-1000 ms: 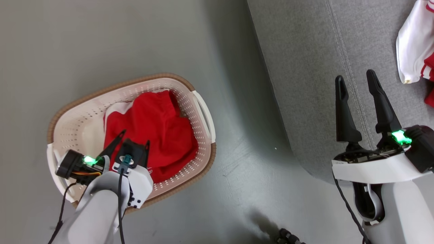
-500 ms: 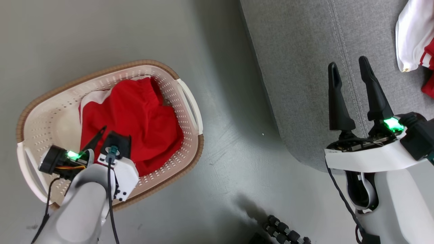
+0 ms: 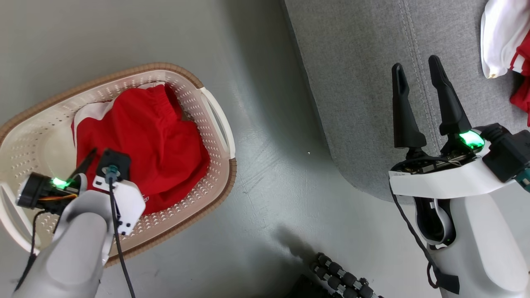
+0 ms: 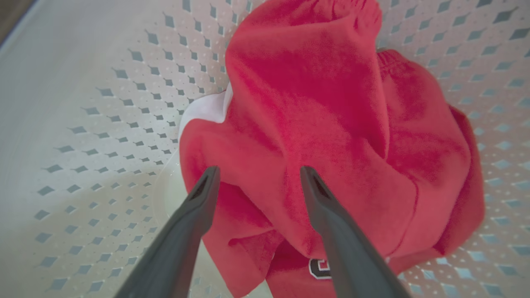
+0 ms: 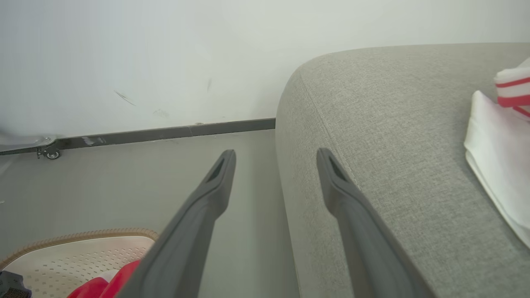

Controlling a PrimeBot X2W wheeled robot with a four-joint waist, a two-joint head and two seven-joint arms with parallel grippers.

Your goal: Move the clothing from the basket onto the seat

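Observation:
In the head view a red garment of the clothing point(image 3: 140, 136) lies bunched in the cream basket point(image 3: 215, 124) on the floor at the left. My left gripper point(image 3: 97, 159) hangs inside the basket just above that garment. It is open, and the left wrist view shows its fingers point(image 4: 198, 198) spread over the red cloth point(image 4: 331, 124) with nothing between them. A small logo point(image 4: 319, 269) shows at the garment's lower edge. My right gripper point(image 3: 416, 68) stands open and empty over the edge of the grey seat point(image 3: 356, 82). A second white and red garment point(image 3: 497, 41) lies on the seat.
Grey floor point(image 3: 265, 186) separates basket and seat. A black ribbed part point(image 3: 343, 277) shows at the bottom edge. The right wrist view shows a pale wall point(image 5: 145, 62), a dark baseboard point(image 5: 165, 133) and a small caster point(image 5: 51, 154) beyond the seat's rounded corner point(image 5: 298, 82).
The whole head picture has shifted left and up, so the camera has moved. Both grippers stay open, the left one still over the red garment in the basket.

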